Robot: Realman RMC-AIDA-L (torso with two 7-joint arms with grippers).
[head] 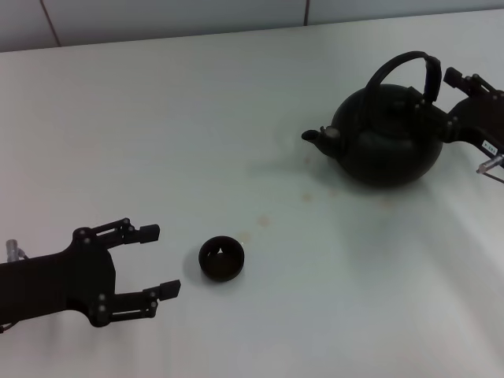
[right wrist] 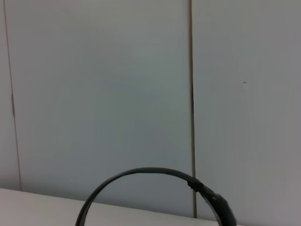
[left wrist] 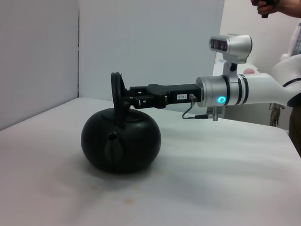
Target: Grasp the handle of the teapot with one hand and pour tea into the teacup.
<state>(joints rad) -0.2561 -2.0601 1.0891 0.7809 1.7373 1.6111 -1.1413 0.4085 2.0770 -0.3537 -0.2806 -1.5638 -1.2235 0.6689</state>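
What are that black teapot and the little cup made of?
The teapot looks like cast iron or dark ceramic: a dull matte black skin with almost no shine. Its handle seems thin metal with a thicker sleeve on one side. The teacup has the same matte black look, perhaps ceramic; I cannot tell for sure.

**The handle's arch against a pale wall**

We see only the upper part of the handle: a thin black hoop that thickens into a black sleeve at one side. Behind it stands a pale panelled wall with a dark vertical seam. A strip of the white tabletop shows below the wall. We cannot see the pot's body or any fingers.
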